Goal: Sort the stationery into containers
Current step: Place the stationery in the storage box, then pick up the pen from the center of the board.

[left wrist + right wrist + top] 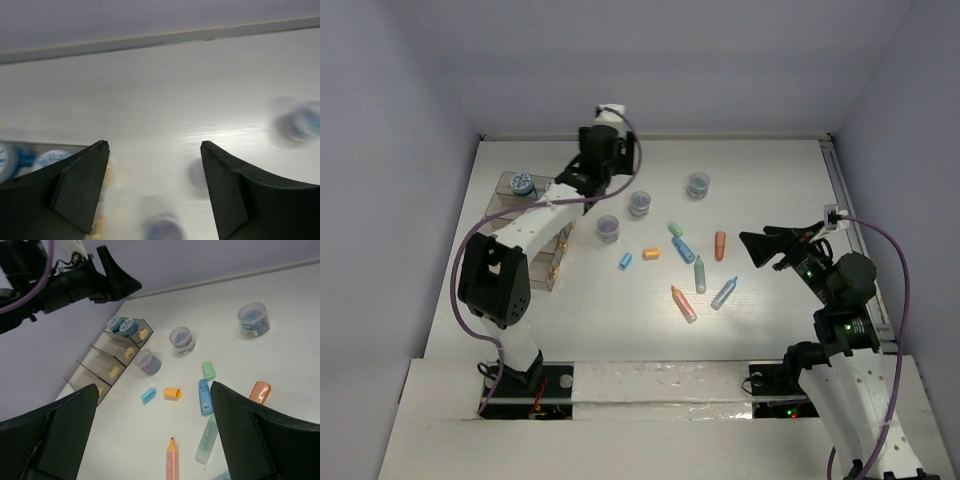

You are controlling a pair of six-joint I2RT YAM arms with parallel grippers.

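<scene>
The containers (542,238) are a stepped block of brown-tinted trays at the left; two blue-topped jars (125,325) sit in the top tray (107,365). Three more jars (608,228) (640,203) (697,185) stand on the table. Markers and caps lie mid-table: a blue cap (148,394), an orange cap (172,393), a green cap (208,370), a blue marker (204,396), a green marker (206,440) and an uncapped orange marker (171,460). My left gripper (154,144) hangs open and empty above the table beside the trays' far end. My right gripper (155,386) is wide open, raised right of the markers.
An orange marker (720,245) and a blue marker (724,292) lie nearest my right gripper (757,248). Walls close the table at the back and sides, with a rail (845,210) along the right edge. The left wrist view is blurred.
</scene>
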